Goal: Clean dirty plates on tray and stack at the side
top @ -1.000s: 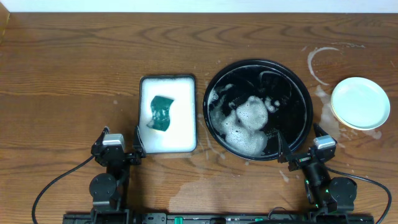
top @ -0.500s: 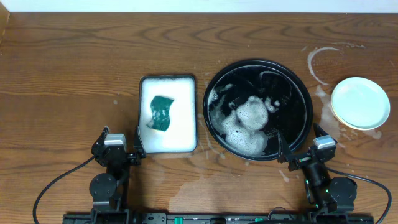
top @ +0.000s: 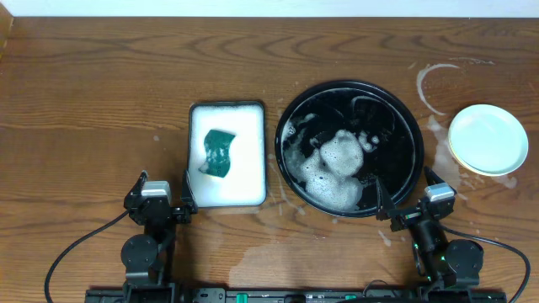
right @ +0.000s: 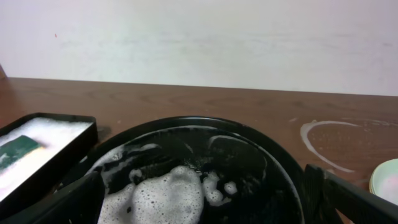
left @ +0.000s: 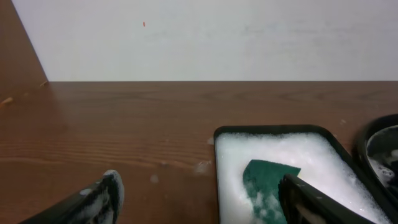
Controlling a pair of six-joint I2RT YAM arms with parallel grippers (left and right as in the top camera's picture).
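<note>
The round black tray [top: 290, 105] sits right of centre and holds white soap foam [top: 335, 168], with no plate on it. It also shows in the right wrist view [right: 186, 124]. The plates [top: 488, 139] stand stacked on the table at the far right, pale mint-white on top with a yellow rim under it; their edge shows in the right wrist view [right: 385, 177]. My left gripper [top: 164, 202] is open and empty at the table's near edge, left of the foam tray. My right gripper [top: 410, 204] is open and empty at the black tray's near rim.
A white foam-filled rectangular tray [top: 227, 114] lies left of the black tray with a green sponge [top: 218, 152] in it, also in the left wrist view [left: 264, 186]. Wet soapy rings [top: 434, 84] mark the wood near the plates. A water patch [top: 269, 261] lies at the front.
</note>
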